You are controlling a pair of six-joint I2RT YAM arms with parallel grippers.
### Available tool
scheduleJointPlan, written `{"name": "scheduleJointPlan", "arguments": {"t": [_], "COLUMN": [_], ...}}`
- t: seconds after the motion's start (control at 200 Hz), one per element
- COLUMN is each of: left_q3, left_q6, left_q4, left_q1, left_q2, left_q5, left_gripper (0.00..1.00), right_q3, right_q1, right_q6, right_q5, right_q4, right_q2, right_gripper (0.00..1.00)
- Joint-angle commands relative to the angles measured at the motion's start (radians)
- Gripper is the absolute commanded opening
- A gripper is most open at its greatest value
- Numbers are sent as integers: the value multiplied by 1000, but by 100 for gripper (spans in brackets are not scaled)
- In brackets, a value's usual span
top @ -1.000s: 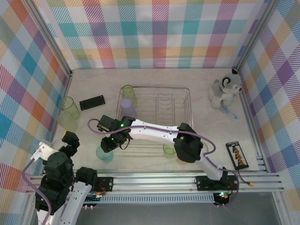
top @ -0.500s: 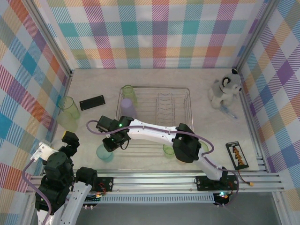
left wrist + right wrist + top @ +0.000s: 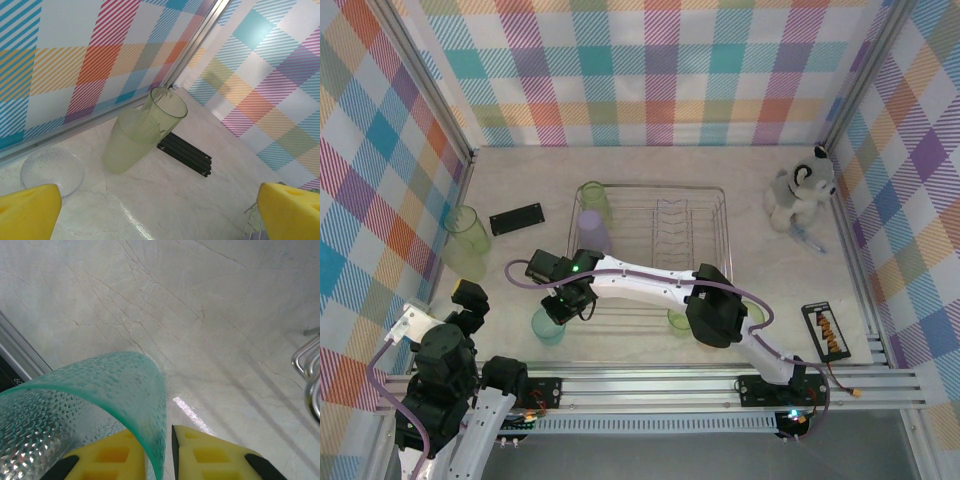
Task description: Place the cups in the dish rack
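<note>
Fingers of right gripper (image 3: 159, 452) are closing on teal cup's wall; left gripper (image 3: 160, 210) stands spread wide apart.

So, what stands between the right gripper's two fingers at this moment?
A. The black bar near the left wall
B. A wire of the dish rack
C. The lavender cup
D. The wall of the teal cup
D: in the right wrist view the right gripper straddles the rim of the teal cup, with its dimpled wall rising between the two yellow fingers.
</note>
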Motion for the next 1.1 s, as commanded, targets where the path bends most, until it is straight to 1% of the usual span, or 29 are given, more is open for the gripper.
{"name": "scheduleJointPlan", "arguments": {"t": [0.0,0.145,0.345,0.495,0.615,0.71,0.84,0.89,0.93,0.98,1.095], "left_q3": [3,7,17,18,19,32,78,101,117,134,156], "left_q6": [21,23,26,35,46,59,99,119,139,161,178], "left_q4": [-15,-17,-17,8,59,114,199,230,259,301,407], "left_q1": [11,11,11,11,11,11,11,11,11,11,11], "left_q2": [-17,-17,-17,-15,8,60,189,249,296,353,478], "left_q5": [-16,-14,3,64,158,264,452,543,619,728,987], "left_gripper": [100,100,100,100,100,100,100,100,100,100,100], "right_q3": [44,55,53,17,-111,-256,-491,-584,-639,-691,-781], "right_q1": [7,7,5,-13,-50,-105,-224,-269,-303,-347,-454], "right_q6": [-18,-18,-45,-70,-69,-48,41,76,98,123,145], "right_q5": [14,11,-16,-55,-104,-171,-282,-324,-334,-329,-381], "right_q4": [-38,-58,-74,-70,11,103,265,335,362,360,354], "right_q2": [12,-13,-103,-203,-337,-459,-642,-717,-771,-832,-953], "right_gripper": [19,12,0,0,0,0,0,0,0,0,0]}}
